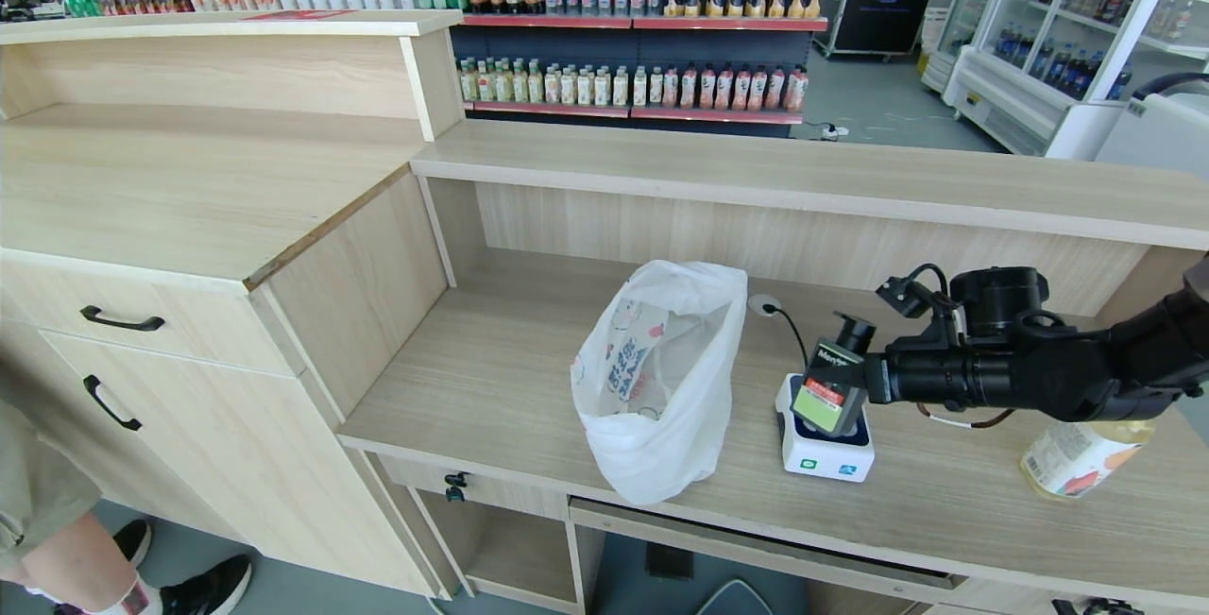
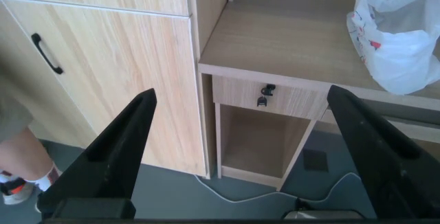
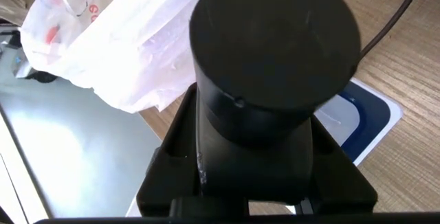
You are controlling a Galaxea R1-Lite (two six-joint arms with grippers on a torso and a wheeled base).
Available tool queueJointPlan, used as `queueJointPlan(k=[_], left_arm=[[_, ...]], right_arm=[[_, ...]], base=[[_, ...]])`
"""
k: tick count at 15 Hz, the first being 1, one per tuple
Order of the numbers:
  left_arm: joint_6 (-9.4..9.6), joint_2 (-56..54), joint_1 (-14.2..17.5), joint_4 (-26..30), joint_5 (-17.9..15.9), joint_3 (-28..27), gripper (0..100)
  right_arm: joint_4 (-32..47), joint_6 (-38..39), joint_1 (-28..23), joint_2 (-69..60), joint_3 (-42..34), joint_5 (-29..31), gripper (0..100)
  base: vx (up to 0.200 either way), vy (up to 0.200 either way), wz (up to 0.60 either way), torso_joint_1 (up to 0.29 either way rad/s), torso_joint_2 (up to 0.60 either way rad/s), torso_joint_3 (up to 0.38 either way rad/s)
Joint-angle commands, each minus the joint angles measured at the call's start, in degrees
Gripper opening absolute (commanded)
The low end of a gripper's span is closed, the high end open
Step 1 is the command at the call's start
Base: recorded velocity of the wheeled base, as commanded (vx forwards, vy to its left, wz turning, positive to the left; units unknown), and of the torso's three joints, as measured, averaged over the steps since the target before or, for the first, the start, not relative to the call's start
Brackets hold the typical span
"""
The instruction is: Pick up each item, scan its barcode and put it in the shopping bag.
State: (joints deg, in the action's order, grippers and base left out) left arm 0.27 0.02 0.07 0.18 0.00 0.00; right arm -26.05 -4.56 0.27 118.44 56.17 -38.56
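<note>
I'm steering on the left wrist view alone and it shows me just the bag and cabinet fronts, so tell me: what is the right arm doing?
Observer: The right jaws hold a dark bottle tilted right above the scanner.
Operator: Where is that scanner relative to the bag?
Observer: On the counter, just to the robot's right of the bag and apart from it.
Operator: Is anything else waiting to be scanned?
Observer: A second bottle, with a light label, is on the counter farther right, partly hidden under the right arm.
</note>
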Motion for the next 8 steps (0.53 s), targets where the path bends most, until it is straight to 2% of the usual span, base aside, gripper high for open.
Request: queueJointPlan(k=[1,3,5,6,8], left_arm=[[0.00,-0.02,0.01,-0.01,0.00,0.00,100],[0.00,-0.02,0.01,-0.01,0.00,0.00,100],[0.00,-0.02,0.01,-0.01,0.00,0.00,100],[0.00,-0.02,0.01,-0.01,0.00,0.00,100],[0.00,-0.02,0.01,-0.01,0.00,0.00,100]], right_arm=[[-0.23,-0.45,0.08,-0.76,-0.10,-0.03,0],[-1.11,-5.11,-0.09,-6.73,-0.45,1.47,0],[-1.37,-13.55,-1.32,-15.61,-4.76,12.28,0],[-2.51,-21.28,-4.57,-20.27,-9.06,19.40,0],[-6.03,-25.06,-8.35,-25.02,-14.60,18.87,0]], base=[[0.000,0.000,0.00,0.000,0.00,0.000],[0.000,0.000,0.00,0.000,0.00,0.000],[0.000,0.000,0.00,0.000,0.00,0.000],[0.000,0.000,0.00,0.000,0.00,0.000],[0.000,0.000,0.00,0.000,0.00,0.000]])
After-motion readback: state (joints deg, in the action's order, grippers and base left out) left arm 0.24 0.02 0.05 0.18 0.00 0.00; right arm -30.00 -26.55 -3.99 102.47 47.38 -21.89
